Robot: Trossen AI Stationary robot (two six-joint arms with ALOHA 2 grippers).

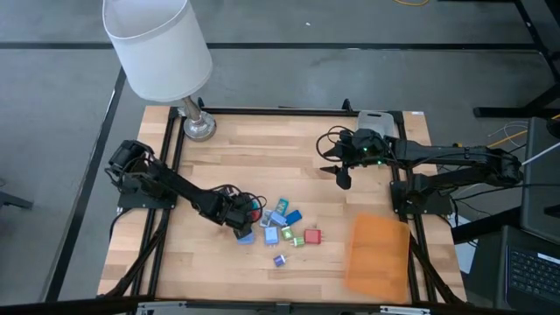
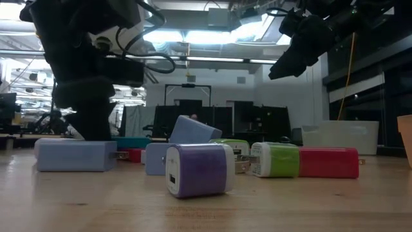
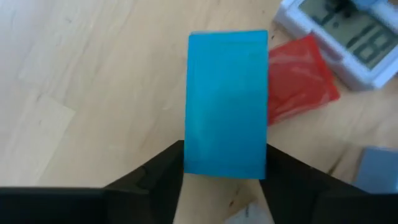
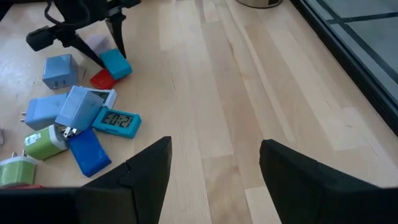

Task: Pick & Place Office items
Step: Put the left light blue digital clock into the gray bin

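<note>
A heap of small office items (image 1: 282,229) lies mid-table: a purple block (image 2: 198,169), a green one (image 2: 277,160), a red one (image 2: 328,162), light blue ones (image 2: 76,155) and a small clock (image 4: 117,120). At the heap's left end, my left gripper (image 3: 225,158) points steeply down and is shut on a bright blue block (image 3: 227,99). This block lies on the wood beside a red piece (image 3: 298,78). My right gripper (image 4: 214,168) hangs open and high over the table's far right part, with nothing between its fingers. My left gripper pinches the blue block's two long sides (image 3: 193,158) between its two fingers, at the end nearest the gripper. The fingers (image 4: 119,34) come steeply from above and lie along the block. The block's underside looks to rest on the tabletop.
A lamp with a white shade (image 1: 157,44) stands at the far left corner on a metal base (image 1: 199,125). An orange sheet (image 1: 378,254) lies near right. A grey tray (image 1: 374,118) sits at the far right edge. Bare wood (image 1: 262,149) stretches beyond the heap.
</note>
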